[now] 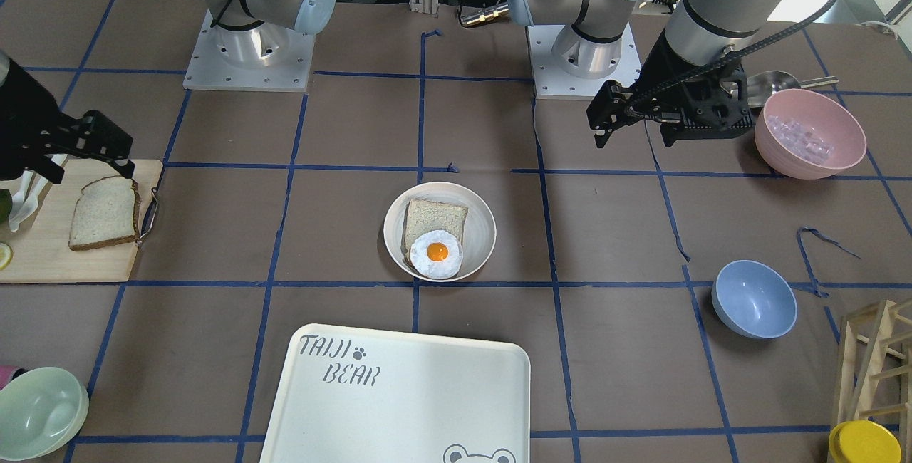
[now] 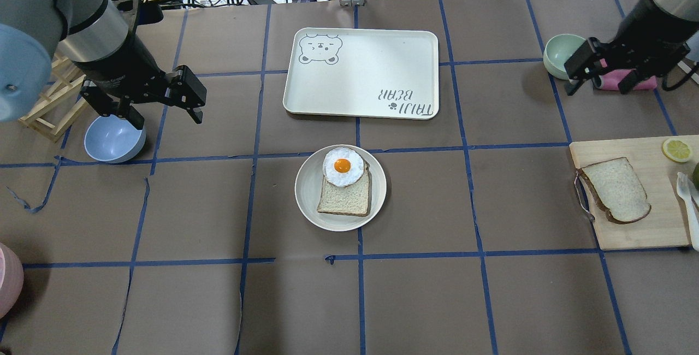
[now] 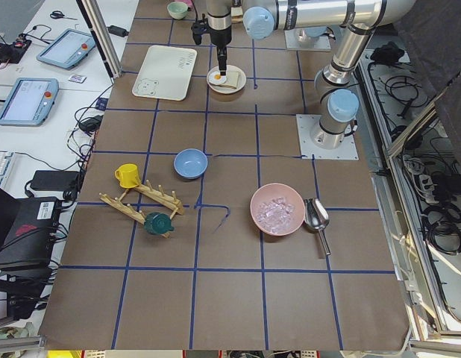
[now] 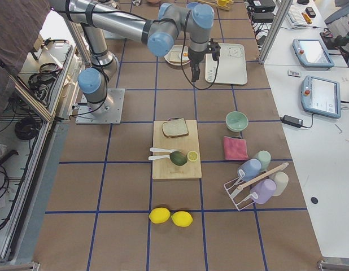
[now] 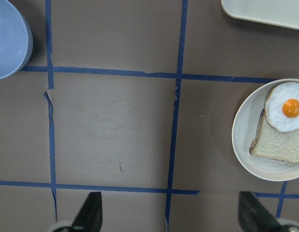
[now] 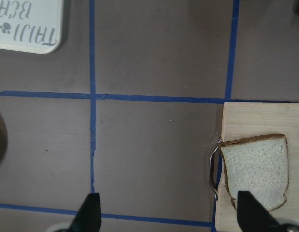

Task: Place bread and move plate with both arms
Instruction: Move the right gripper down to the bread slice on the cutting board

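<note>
The bread (image 2: pixel 616 189) with its dark crust lies on a wooden cutting board (image 2: pixel 639 229) at the right; it also shows in the front view (image 1: pixel 105 213) and the right wrist view (image 6: pixel 256 170). The plate (image 2: pixel 308 185) sits mid-table and holds a squarer slice with a fried egg (image 2: pixel 342 166) on it; the plate also shows in the front view (image 1: pixel 481 235) and the left wrist view (image 5: pixel 244 140). My left gripper (image 2: pixel 166 117) is open and empty, in the air left of the plate. My right gripper (image 2: pixel 598 79) is open and empty, in the air beyond the board.
The TAIJI BEAR tray (image 2: pixel 360 71) lies beyond the plate. A blue bowl (image 2: pixel 113 139) is to the left of my left gripper. A green bowl (image 2: pixel 562 54) and a pink cloth are near my right gripper. A pink bowl (image 1: pixel 810 134) holds ice. A lemon slice (image 2: pixel 677 149) lies on the board.
</note>
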Robot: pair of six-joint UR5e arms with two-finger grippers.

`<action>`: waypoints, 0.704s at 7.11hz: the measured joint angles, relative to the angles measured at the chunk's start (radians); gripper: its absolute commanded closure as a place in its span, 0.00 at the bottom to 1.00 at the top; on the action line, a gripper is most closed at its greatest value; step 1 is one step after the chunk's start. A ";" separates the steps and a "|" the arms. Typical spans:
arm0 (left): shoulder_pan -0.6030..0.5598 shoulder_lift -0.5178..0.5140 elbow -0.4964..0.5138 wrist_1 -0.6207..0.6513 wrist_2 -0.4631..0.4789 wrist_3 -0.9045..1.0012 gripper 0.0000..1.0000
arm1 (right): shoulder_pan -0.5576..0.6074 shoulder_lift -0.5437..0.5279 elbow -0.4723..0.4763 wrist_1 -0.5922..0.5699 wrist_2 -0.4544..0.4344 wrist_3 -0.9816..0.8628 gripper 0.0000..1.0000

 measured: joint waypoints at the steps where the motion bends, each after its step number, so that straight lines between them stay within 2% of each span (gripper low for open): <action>1: 0.000 -0.003 0.001 0.001 0.000 0.000 0.00 | -0.094 0.023 0.046 -0.043 0.037 -0.114 0.00; 2: 0.000 -0.006 0.001 0.002 0.000 0.000 0.00 | -0.170 0.077 0.069 -0.085 0.074 -0.234 0.02; 3: -0.001 -0.004 0.001 0.002 0.000 0.000 0.00 | -0.230 0.148 0.080 -0.119 0.094 -0.319 0.11; 4: -0.001 -0.002 0.001 0.001 0.000 0.000 0.00 | -0.269 0.207 0.087 -0.142 0.099 -0.364 0.25; 5: -0.001 -0.003 0.001 0.001 0.000 0.000 0.00 | -0.287 0.241 0.095 -0.161 0.089 -0.380 0.29</action>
